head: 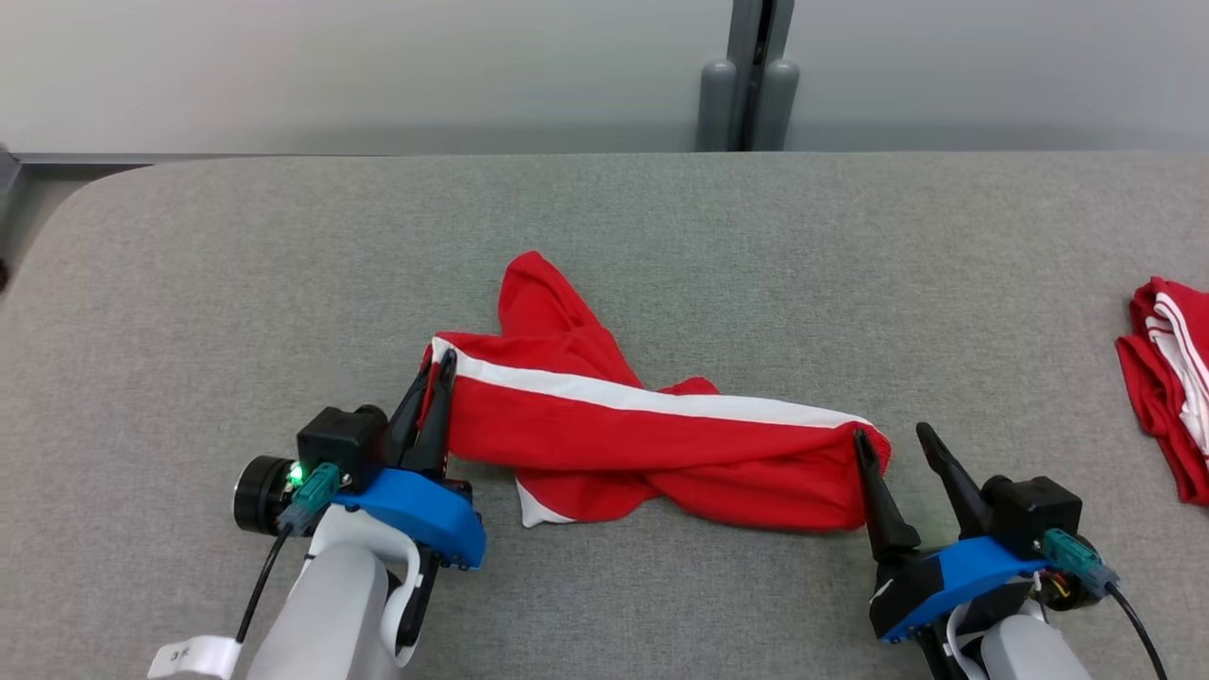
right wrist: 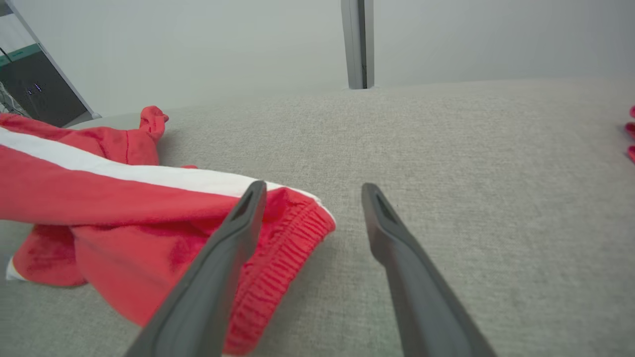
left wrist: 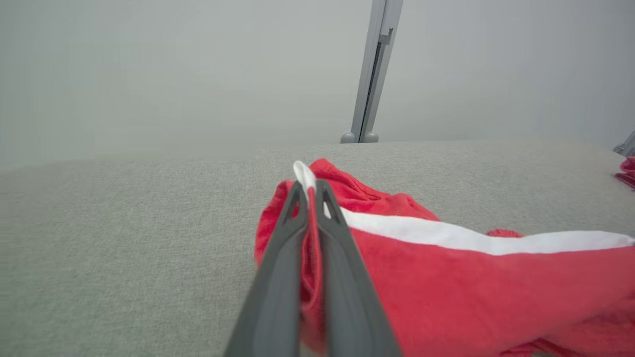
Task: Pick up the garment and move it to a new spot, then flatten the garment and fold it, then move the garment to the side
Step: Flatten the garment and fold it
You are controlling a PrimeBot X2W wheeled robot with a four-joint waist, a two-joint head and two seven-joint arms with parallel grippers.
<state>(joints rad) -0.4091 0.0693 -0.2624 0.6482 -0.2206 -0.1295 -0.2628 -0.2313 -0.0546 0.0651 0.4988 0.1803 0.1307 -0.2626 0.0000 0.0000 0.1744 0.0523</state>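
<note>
Garment (head: 652,444): red cloth with one white stripe. It lay crumpled and twisted in the middle of the table, stretched out between the two grippers.
Stripe (head: 623,395): it ran along the top of the garment from the left end to the right end.
Table (head: 283,283): gray and soft-looking, with a round corner at the far left.
Left gripper (head: 442,361): squeezed tight on the left end of the garment. A bit of red cloth and the white end of the stripe stuck out past its tips.
Right gripper (head: 892,433): spread wide and held nothing. Its left finger was at the garment's right end, over the stretchy band. Whether it touched the cloth, I could not tell. Its other finger was over bare table just beside the cloth.
Other cloth (head: 1171,378): red with white stripes, bunched up at the right edge of the table, well apart from the garment.
Post (head: 751,85): gray, it stood behind the far edge of the table, in front of a pale wall (head: 378,66).
Light (head: 297,472): a small green one glowed on the left wrist.
</note>
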